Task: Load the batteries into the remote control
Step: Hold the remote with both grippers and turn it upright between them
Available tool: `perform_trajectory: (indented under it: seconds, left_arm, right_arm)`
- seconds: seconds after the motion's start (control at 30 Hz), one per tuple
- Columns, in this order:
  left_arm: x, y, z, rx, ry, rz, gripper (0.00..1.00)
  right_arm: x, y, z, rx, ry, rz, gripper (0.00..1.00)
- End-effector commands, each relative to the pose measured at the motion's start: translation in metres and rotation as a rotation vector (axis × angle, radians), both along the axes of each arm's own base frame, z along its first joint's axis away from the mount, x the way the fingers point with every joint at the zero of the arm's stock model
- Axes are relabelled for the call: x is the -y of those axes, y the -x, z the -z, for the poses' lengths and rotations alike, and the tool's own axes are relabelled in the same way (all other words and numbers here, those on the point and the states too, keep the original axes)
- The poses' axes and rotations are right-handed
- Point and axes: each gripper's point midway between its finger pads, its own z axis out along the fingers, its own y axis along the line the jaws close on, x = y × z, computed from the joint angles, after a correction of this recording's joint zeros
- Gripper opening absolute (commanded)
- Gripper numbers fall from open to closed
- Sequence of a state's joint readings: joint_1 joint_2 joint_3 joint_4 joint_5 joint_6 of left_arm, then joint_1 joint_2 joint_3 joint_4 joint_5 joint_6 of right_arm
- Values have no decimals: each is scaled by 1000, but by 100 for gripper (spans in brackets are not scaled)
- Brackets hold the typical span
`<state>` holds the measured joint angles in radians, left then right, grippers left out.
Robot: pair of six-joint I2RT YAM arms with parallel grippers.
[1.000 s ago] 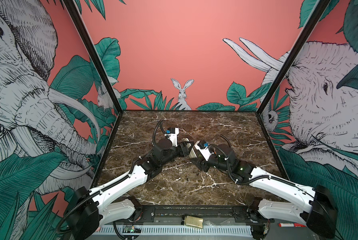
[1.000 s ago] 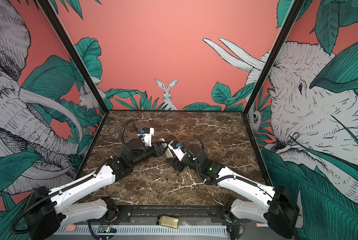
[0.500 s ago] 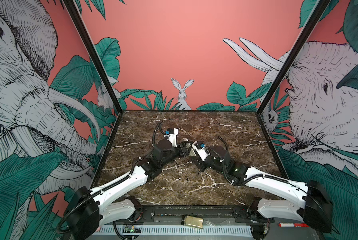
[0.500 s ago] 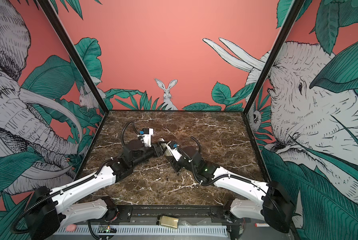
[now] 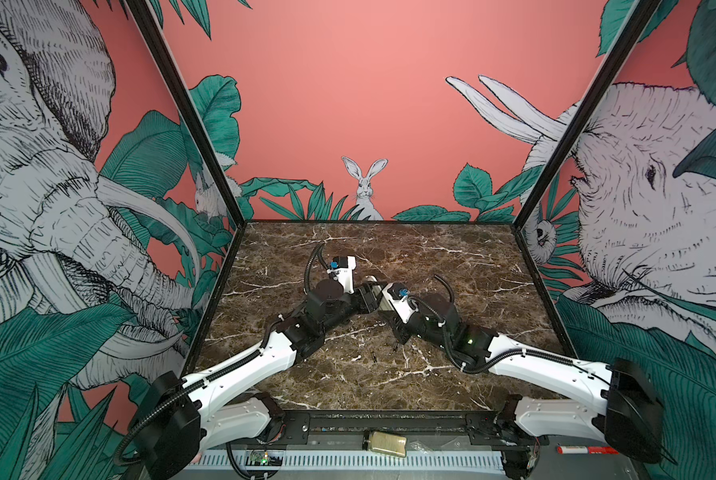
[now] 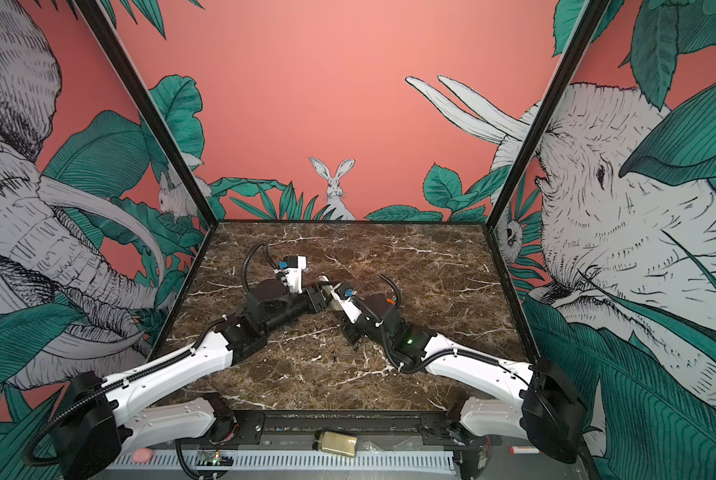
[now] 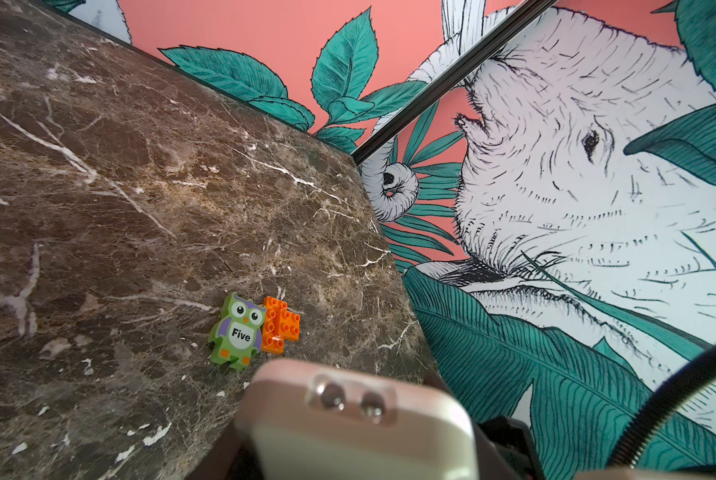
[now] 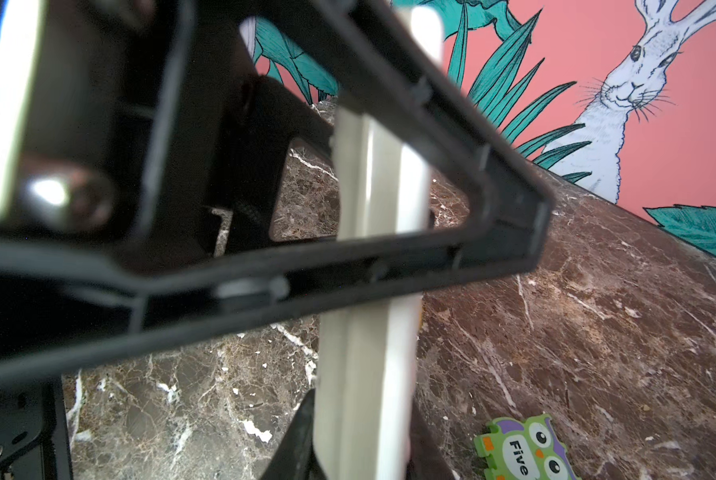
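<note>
Since a second ago my right arm has slid in toward the left one. The right gripper [image 5: 383, 306] now sits tight against the left gripper [image 5: 367, 297] over the middle of the worktop [image 5: 451, 257]. The left arm looks unmoved.

The left jaws are clamped on the remote control [image 7: 360, 436], holding it up off the marble as far as I can see. In the right wrist view one of the left jaws crosses in front of the remote's long pale edge. I cannot tell whether the right gripper has closed on it.

In both top views the two grippers hide most of the remote. The left wrist view gives me its end face close up, with two small round lenses. Both top views show tiny dark slivers on the marble just in front of the right arm. They look like the batteries [image 5: 373, 356], but they are too small to be sure.

Both top views also show a yellowish jar [image 5: 385, 444] lying on the front rail and a red marker [image 5: 580, 449] off to the right. Both wrist views catch a green owl piece [image 7: 236, 332]. The orange brick [image 7: 280, 324] touching it shows in the left wrist view and, as a small bit, in the top right view. The only writing I can read is "Five" on the owl's belly.
</note>
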<state>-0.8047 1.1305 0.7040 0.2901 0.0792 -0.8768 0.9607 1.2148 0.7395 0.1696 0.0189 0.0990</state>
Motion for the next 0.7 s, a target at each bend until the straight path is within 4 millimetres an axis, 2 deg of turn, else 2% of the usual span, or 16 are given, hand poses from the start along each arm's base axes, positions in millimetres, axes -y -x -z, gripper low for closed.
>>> perform_trajectory:
  seconds: [0.0,0.13,0.17,0.23,0.33,0.43,0.53,0.67]
  left_arm:
    - [1,5,-4,5,24,15,0]
    - [3,6,-5,21,24,30,1]
    - [4,6,-6,28,21,39,9]
    - [5,7,-7,40,10,55,31]
    - [4,7,-7,48,10,72,55]
    - [3,7,-9,58,17,86,69]
    - [-1,8,-13,75,18,106,79]
    - [-4,11,-19,112,10,145,83]
  right_arm:
    - [8,-10,-5,29,-14,61,20]
    - [8,-8,-5,28,-20,53,13]
    - [8,-6,-6,28,-25,44,12]
    - [7,-4,-7,27,-34,33,8]
    - [8,0,-8,30,-44,16,6]
    - [7,6,-6,24,-56,-11,4]
    - [7,10,-6,17,-67,-31,3]
    - [8,14,-3,9,-63,-43,0]
